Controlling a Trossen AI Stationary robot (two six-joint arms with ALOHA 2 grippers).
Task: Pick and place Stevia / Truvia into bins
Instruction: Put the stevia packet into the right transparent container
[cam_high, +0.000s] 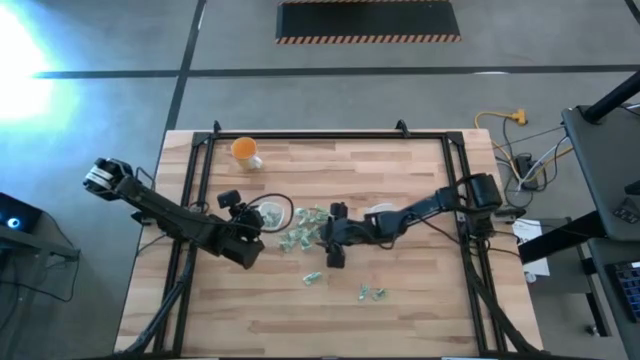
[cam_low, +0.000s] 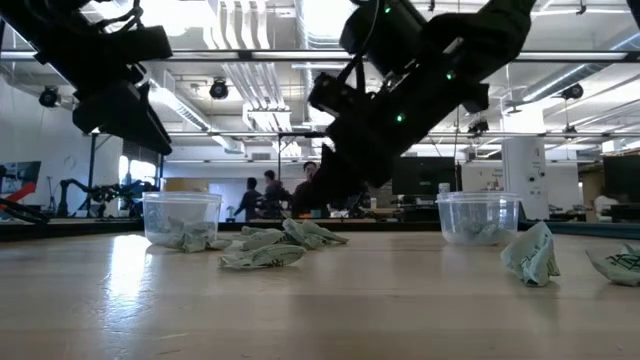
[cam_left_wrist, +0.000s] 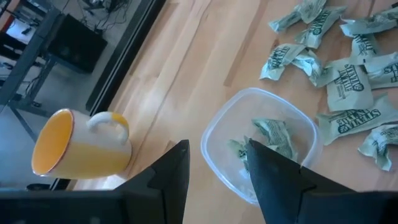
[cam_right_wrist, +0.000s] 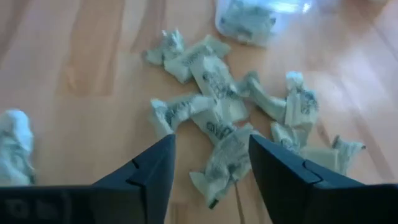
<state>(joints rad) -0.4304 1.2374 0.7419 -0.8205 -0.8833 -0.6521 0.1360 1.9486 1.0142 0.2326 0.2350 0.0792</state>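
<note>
2 grippers at work. Right gripper (cam_right_wrist: 211, 171) hangs just above the sachet pile (cam_high: 301, 228) at table centre, fingers parted, nothing held; a crumpled sachet (cam_right_wrist: 222, 163) sits between the tips. Left gripper (cam_left_wrist: 217, 168), also open & empty, hovers over the left bin (cam_left_wrist: 261, 146), which has a few sachets inside. Right bin (cam_high: 380, 215) lies under the right arm. Stray sachets (cam_high: 372, 293) lie nearer the front edge; orange mug (cam_high: 245, 151) far back. Best approach, I'd judge: drop straight down, pinch 1 sachet only, lift clear w/o dragging neighbours.
</note>
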